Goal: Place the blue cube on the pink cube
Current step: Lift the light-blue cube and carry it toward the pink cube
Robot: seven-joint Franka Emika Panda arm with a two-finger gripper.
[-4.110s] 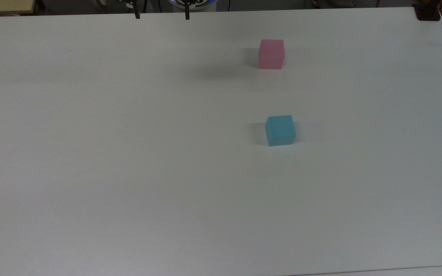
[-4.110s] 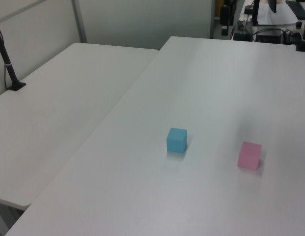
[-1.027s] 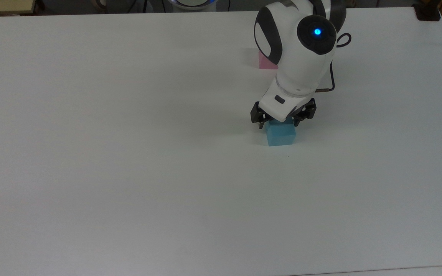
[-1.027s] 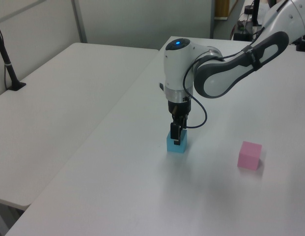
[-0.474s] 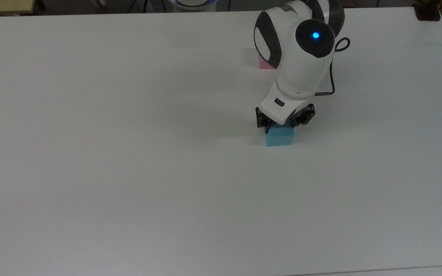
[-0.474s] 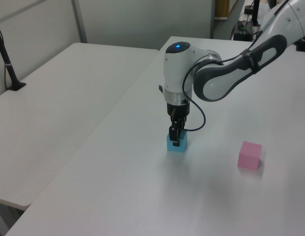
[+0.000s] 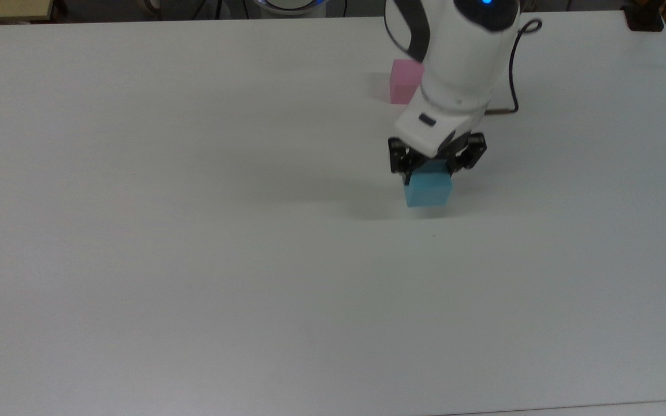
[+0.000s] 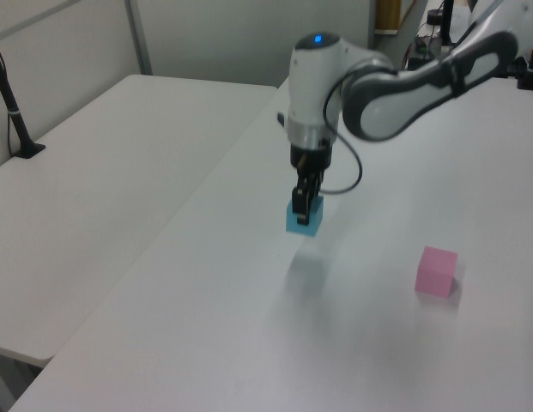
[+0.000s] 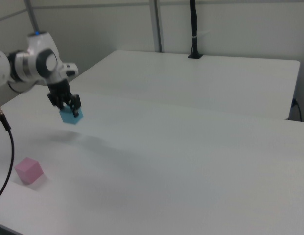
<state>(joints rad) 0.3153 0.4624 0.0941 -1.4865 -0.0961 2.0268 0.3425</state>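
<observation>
Lifted since half a second earlier, the blue cube [image 7: 428, 189] hung clear of the table [image 7: 194, 231], its shadow below, pinched between the fingers of the gripper [image 7: 437, 163] directly above. The pink cube [image 7: 404, 81] sat nearer the top view's upper table edge, well apart.

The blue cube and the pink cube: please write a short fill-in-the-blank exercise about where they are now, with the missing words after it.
1. The gripper has its jaws shut on the ____ cube.
2. That cube hangs ____ the table, with its shadow under it.
3. The pink cube rests on the ____.
4. In the left view, the pink cube lies to the ____ of the held cube.

Missing words: blue; above; table; right
</observation>
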